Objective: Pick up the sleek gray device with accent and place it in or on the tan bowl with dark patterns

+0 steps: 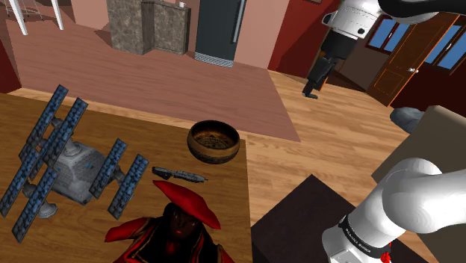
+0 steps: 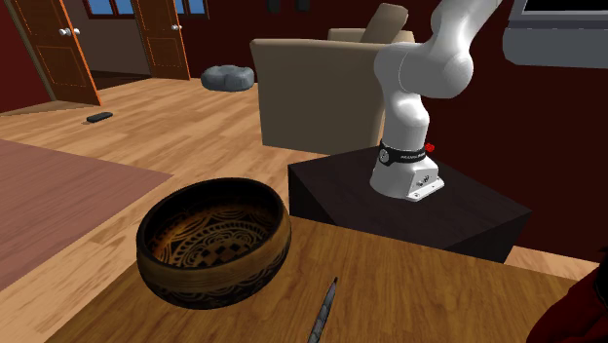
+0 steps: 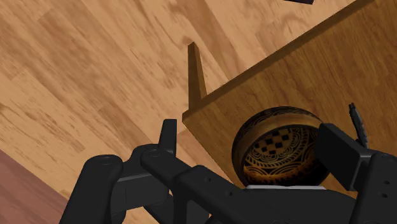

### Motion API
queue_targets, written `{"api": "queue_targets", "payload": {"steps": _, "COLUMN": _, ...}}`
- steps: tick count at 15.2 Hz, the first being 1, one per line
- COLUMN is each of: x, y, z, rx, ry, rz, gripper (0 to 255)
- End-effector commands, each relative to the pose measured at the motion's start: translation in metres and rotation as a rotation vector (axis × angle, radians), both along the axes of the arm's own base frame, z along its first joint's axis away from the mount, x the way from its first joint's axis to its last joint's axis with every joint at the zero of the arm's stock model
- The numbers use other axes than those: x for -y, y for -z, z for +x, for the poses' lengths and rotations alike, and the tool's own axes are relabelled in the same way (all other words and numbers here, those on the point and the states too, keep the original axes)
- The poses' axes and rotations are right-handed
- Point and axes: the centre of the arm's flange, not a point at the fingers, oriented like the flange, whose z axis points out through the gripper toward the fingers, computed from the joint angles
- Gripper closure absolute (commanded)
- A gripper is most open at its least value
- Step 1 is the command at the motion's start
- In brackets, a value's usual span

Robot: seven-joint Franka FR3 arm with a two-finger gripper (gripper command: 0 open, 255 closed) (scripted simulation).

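The tan bowl with dark patterns [image 1: 213, 142] stands near the table's far corner, also seen in the second exterior view [image 2: 213, 241]. The slim gray device [image 1: 179, 175] lies flat on the table just in front of the bowl; its thin end [image 2: 323, 312] shows beside the bowl. My gripper [image 1: 311, 88] hangs high over the wooden floor, beyond the table's edge and well away from both. In the wrist view the gripper [image 3: 249, 132] is open with nothing in it, and the bowl [image 3: 280, 149] and the device's tip [image 3: 357, 121] lie far below.
A blue-panelled satellite model [image 1: 71, 168] and a red-hatted figure [image 1: 183, 217] occupy the wooden table [image 1: 224, 187]. My dark stand [image 2: 409, 209] sits beside the table. A beige armchair [image 2: 317, 88] stands behind it. Wooden floor lies under the gripper.
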Motion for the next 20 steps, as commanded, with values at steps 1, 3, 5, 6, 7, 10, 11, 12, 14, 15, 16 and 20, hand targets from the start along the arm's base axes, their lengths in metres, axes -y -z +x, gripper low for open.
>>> {"api": "queue_targets", "payload": {"steps": 1, "x": 0.000, "y": 0.000, "z": 0.000, "rx": 0.000, "ry": 0.000, "rz": 0.000, "gripper": 0}}
{"api": "queue_targets", "payload": {"steps": 3, "x": -0.018, "y": 0.013, "z": 0.015, "rx": -0.007, "ry": -0.031, "rz": -0.001, "gripper": 0}}
{"api": "queue_targets", "payload": {"steps": 5, "x": -0.037, "y": 0.026, "z": 0.029, "rx": -0.014, "ry": -0.063, "rz": -0.001, "gripper": 0}}
{"api": "queue_targets", "payload": {"steps": 6, "x": -0.046, "y": 0.033, "z": 0.036, "rx": -0.017, "ry": -0.079, "rz": -0.002, "gripper": 0}}
{"api": "queue_targets", "payload": {"steps": 7, "x": -0.055, "y": 0.039, "z": 0.042, "rx": -0.021, "ry": -0.094, "rz": -0.002, "gripper": 0}}
{"api": "queue_targets", "payload": {"steps": 10, "x": -0.085, "y": 0.060, "z": 0.061, "rx": -0.031, "ry": -0.141, "rz": -0.003, "gripper": 0}}
{"api": "queue_targets", "payload": {"steps": 11, "x": -0.094, "y": 0.066, "z": 0.067, "rx": -0.034, "ry": -0.157, "rz": -0.003, "gripper": 0}}
{"api": "queue_targets", "payload": {"steps": 12, "x": -0.104, "y": 0.073, "z": 0.073, "rx": -0.038, "ry": -0.173, "rz": -0.003, "gripper": 0}}
{"api": "queue_targets", "payload": {"steps": 14, "x": -0.125, "y": 0.087, "z": 0.084, "rx": -0.044, "ry": -0.204, "rz": -0.004, "gripper": 0}}
{"api": "queue_targets", "payload": {"steps": 15, "x": -0.135, "y": 0.094, "z": 0.089, "rx": -0.048, "ry": -0.220, "rz": -0.004, "gripper": 0}}
{"api": "queue_targets", "payload": {"steps": 16, "x": -0.145, "y": 0.100, "z": 0.094, "rx": -0.051, "ry": -0.236, "rz": -0.005, "gripper": 0}}
{"api": "queue_targets", "payload": {"steps": 20, "x": -0.187, "y": 0.128, "z": 0.113, "rx": -0.065, "ry": -0.299, "rz": -0.006, "gripper": 0}}
